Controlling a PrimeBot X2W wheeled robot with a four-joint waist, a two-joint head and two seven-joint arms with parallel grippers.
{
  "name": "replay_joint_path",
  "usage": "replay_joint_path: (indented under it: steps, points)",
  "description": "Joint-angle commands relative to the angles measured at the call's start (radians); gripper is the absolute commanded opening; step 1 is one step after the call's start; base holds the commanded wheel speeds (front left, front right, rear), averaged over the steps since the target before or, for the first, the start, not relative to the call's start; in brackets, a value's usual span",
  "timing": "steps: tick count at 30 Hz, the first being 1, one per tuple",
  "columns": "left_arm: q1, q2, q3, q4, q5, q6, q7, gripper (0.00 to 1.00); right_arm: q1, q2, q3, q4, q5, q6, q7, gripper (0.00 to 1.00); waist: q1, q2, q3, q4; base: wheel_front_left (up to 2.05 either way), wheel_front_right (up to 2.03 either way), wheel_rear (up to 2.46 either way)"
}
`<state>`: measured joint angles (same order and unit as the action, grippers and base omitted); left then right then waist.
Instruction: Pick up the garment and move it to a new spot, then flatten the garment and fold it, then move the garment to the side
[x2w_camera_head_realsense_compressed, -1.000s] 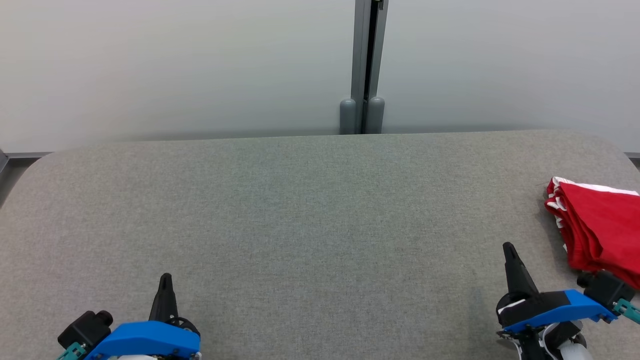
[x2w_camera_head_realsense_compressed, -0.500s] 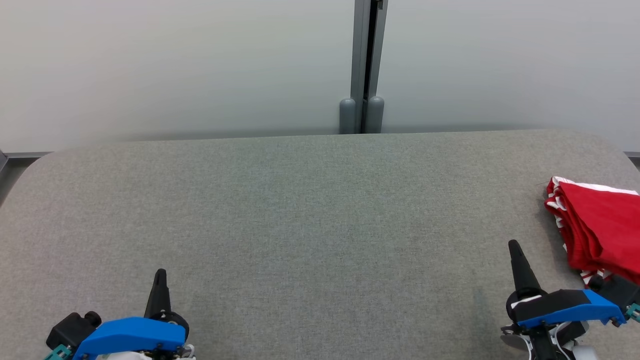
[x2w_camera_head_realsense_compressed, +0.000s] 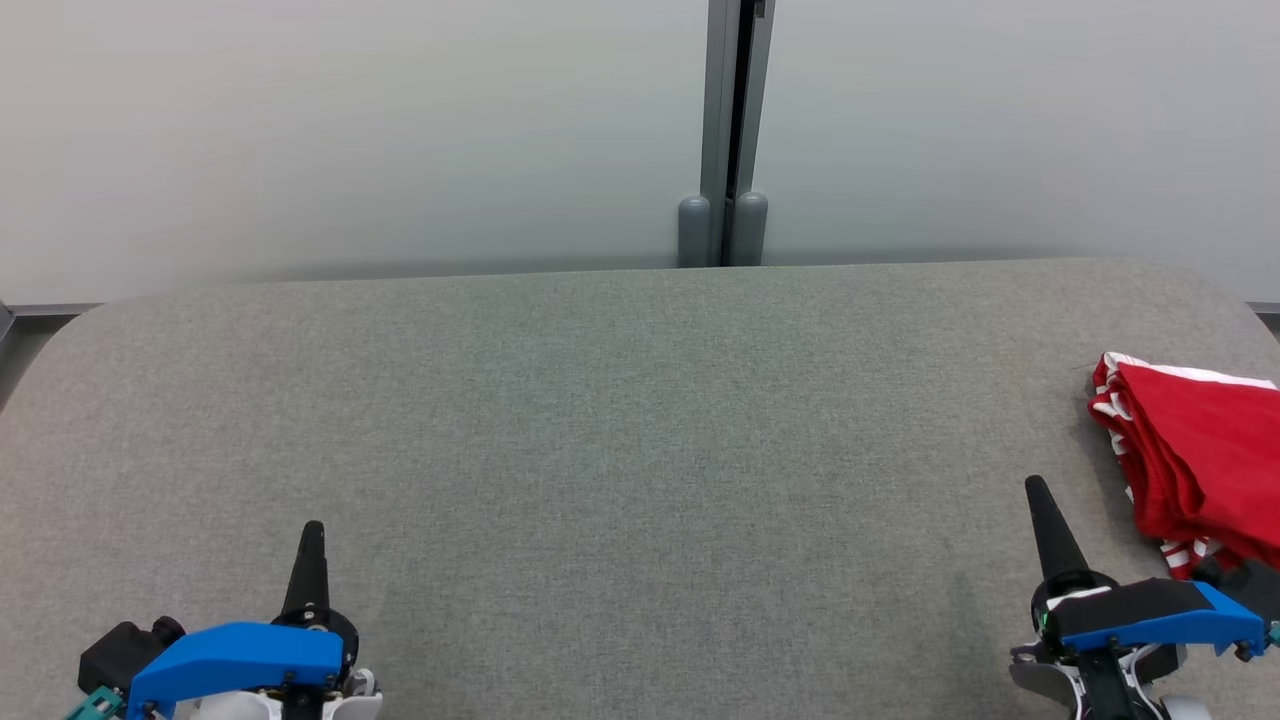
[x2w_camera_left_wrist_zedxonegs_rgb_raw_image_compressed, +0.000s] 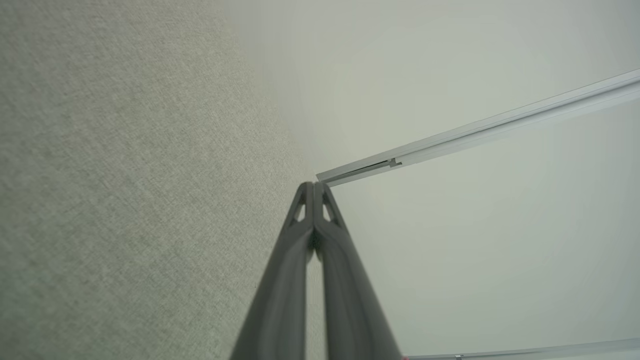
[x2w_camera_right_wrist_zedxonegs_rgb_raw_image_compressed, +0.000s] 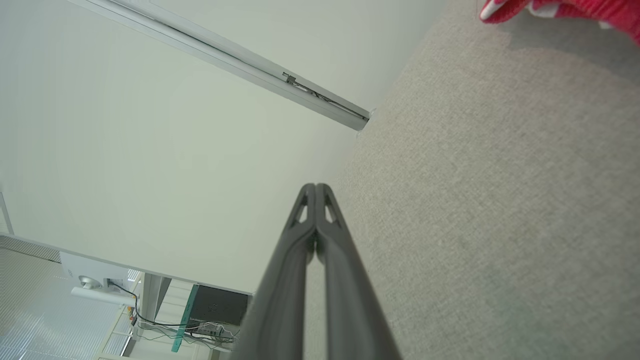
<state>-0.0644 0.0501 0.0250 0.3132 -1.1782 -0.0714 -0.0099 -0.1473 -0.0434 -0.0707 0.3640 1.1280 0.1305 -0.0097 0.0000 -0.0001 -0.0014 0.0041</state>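
A folded red garment (x2w_camera_head_realsense_compressed: 1200, 455) with white trim lies at the right edge of the grey table (x2w_camera_head_realsense_compressed: 600, 420), partly cut off by the frame. Its corner shows in the right wrist view as red garment (x2w_camera_right_wrist_zedxonegs_rgb_raw_image_compressed: 565, 10) at the top right. My right gripper (x2w_camera_head_realsense_compressed: 1035, 490) is shut and empty, to the lower left of the garment and apart from it; its fingertips (x2w_camera_right_wrist_zedxonegs_rgb_raw_image_compressed: 316, 187) are pressed together. My left gripper (x2w_camera_head_realsense_compressed: 312, 530) sits at the table's lower left, shut with nothing in it, its fingertips (x2w_camera_left_wrist_zedxonegs_rgb_raw_image_compressed: 315, 186) touching each other.
A pale wall with a grey vertical post (x2w_camera_head_realsense_compressed: 735, 130) stands behind the table. The table's rounded far corners show left and right. Beyond the wall, the right wrist view catches some equipment and cables (x2w_camera_right_wrist_zedxonegs_rgb_raw_image_compressed: 200, 320).
Both grippers have barely moved, rising a little; the right one slid slightly right, toward the garment. The garment has stayed put.
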Motion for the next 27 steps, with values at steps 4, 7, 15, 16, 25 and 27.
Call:
replay_joint_path:
  steps: [4,7,15,16,25,27]
  points:
    - [-0.027,0.000,0.017,-0.020,-0.050,-0.012,0.015,0.00,0.006,-0.008,-0.007,-0.027,0.058,0.000,0.015,0.00,0.0000,0.0001,0.000,0.000,0.00,0.00,0.00]
    - [-0.029,0.000,0.021,-0.024,-0.077,-0.017,0.022,0.00,0.009,-0.008,-0.010,-0.033,0.088,0.000,0.022,0.00,0.0000,0.0001,0.001,0.000,0.00,0.00,0.00]
    - [-0.033,0.000,0.035,-0.032,-0.144,-0.025,0.042,0.00,0.017,-0.008,-0.017,-0.050,0.162,0.000,0.043,0.00,0.0000,0.0001,0.001,-0.001,0.00,0.00,0.00]
    - [-0.033,0.000,0.037,-0.034,-0.152,-0.026,0.044,0.00,0.017,-0.008,-0.017,-0.053,0.171,0.000,0.046,0.00,0.0000,0.0001,0.001,-0.001,0.00,0.00,0.00]
    - [-0.037,0.000,0.051,-0.043,-0.221,-0.035,0.064,0.00,0.026,-0.009,-0.024,-0.070,0.249,0.000,0.065,0.00,0.0000,0.0001,0.002,-0.002,0.00,0.00,0.00]
    - [-0.038,0.000,0.052,-0.045,-0.236,-0.036,0.069,0.00,0.027,-0.009,-0.025,-0.074,0.265,0.000,0.068,0.00,0.0000,0.0001,0.002,-0.002,0.00,0.00,0.00]
